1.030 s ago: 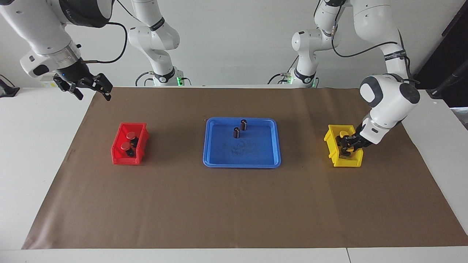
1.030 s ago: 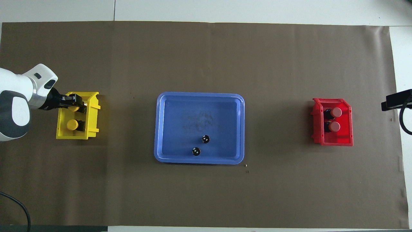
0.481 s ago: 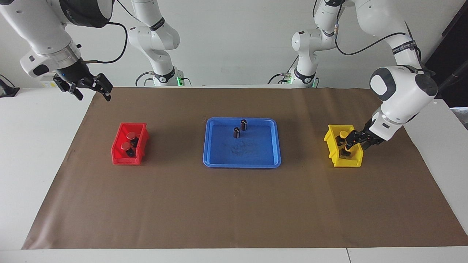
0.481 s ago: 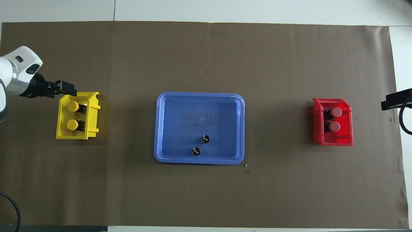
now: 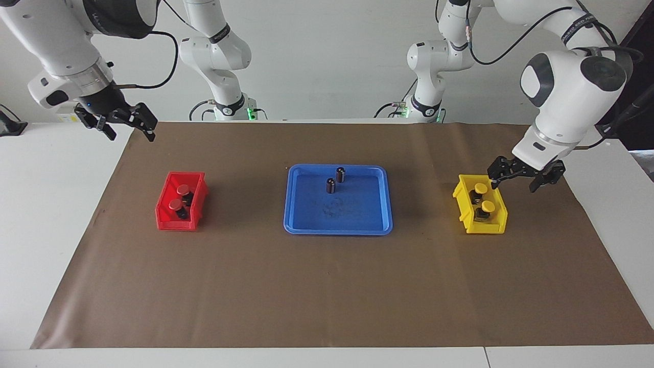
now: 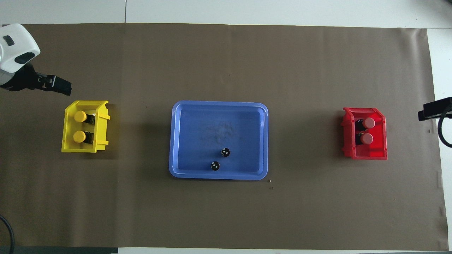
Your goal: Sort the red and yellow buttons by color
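Observation:
Two yellow buttons lie in the yellow bin, side by side. Two red buttons lie in the red bin, their caps plain from above. My left gripper hangs open and empty above the yellow bin's edge, at the left arm's end of the table. My right gripper waits open and empty, raised over the mat's corner past the red bin.
A blue tray sits mid-table between the bins. Two dark cylinders with silvery tops stand in it near the robots' side. A brown mat covers the table.
My left gripper opened and let go of a yellow button in the yellow bin, then rose up and out of the bin. The right arm has not moved.

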Robot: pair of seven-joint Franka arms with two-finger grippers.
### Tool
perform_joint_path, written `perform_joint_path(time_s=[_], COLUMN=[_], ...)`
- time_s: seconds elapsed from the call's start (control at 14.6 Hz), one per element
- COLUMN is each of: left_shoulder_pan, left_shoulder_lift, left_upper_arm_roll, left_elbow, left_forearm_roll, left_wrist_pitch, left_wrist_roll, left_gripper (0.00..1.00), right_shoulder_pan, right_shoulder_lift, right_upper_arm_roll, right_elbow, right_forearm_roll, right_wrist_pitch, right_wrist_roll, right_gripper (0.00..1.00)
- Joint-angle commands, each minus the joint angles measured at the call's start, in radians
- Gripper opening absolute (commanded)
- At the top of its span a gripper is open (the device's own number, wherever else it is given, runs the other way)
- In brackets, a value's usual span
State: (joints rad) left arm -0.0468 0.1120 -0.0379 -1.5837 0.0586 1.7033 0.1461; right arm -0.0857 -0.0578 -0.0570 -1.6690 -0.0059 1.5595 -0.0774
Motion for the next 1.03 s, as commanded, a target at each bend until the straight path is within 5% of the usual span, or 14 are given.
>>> perform_joint_path(time_s=[0.0, 0.96], left_shoulder_pan=[0.002, 0.002], left_shoulder_lift=[-0.021, -0.097], left_upper_arm_roll=[0.012, 0.01], left_elbow=[0.108, 0.103], left_forearm_roll=[-0.014, -0.079], left_wrist_pitch=[-0.15, -0.186], left_wrist_roll=[0.003, -0.039], left_gripper=[1.0, 1.0], right_shoulder_pan=[-0.005, -0.002], right_shoulder_lift=[-0.008, -0.01], right_upper_arm_roll=[0.003, 0.005], right_elbow=[-0.006, -0.008], right_forearm_roll=[0.001, 0.0], right_wrist_pitch=[0.01, 0.004], right_wrist_roll=[0.008, 0.013], right_gripper=[1.0, 1.0])
